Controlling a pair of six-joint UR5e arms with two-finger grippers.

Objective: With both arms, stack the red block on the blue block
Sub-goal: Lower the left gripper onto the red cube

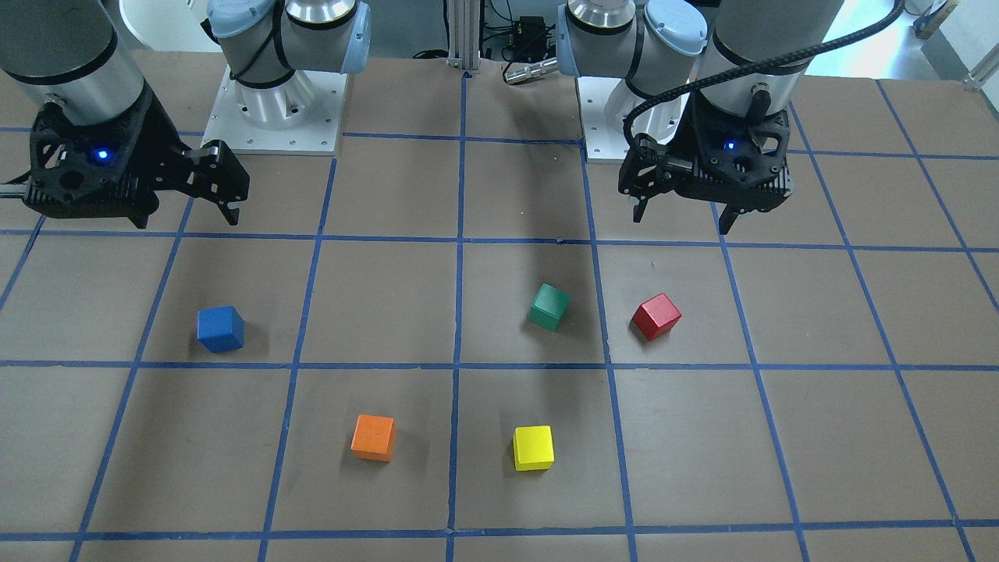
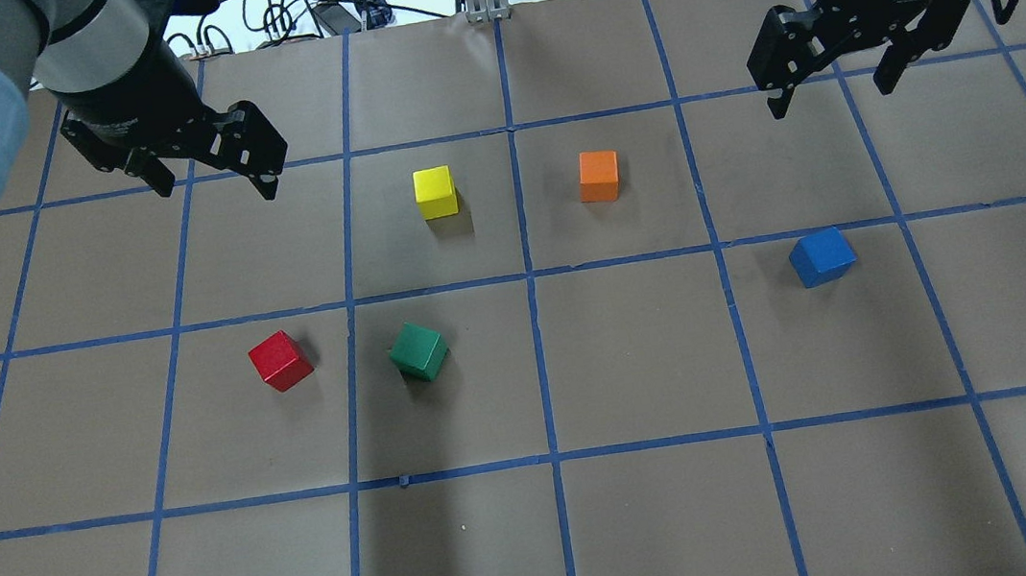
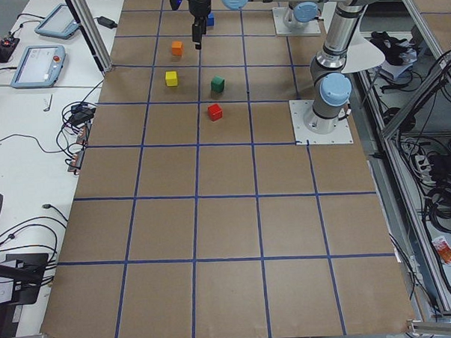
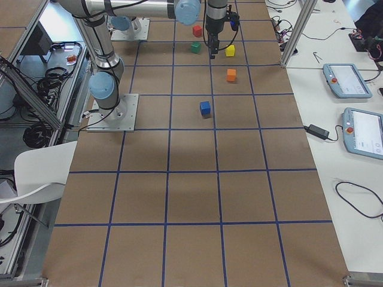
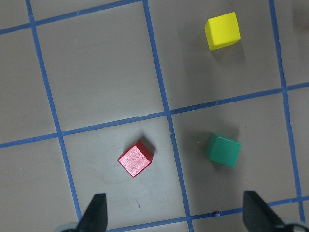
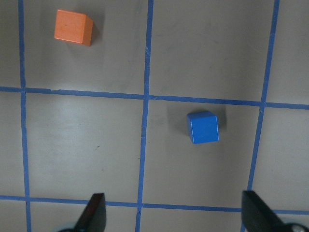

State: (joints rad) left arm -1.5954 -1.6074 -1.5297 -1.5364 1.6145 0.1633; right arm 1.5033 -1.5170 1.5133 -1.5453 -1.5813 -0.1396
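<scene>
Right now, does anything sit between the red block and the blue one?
Yes: the green block sits just beside the red block, roughly on the straight line toward the blue block. Nothing else lies between them.

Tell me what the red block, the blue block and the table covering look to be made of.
The red block looks like painted wood: matte, sharp-edged, top face speckled pale as if scuffed. The blue block seems the same, evenly matte, no gloss. The table covering is probably brown paper or card: flat, dull, gridded with blue tape.
</scene>
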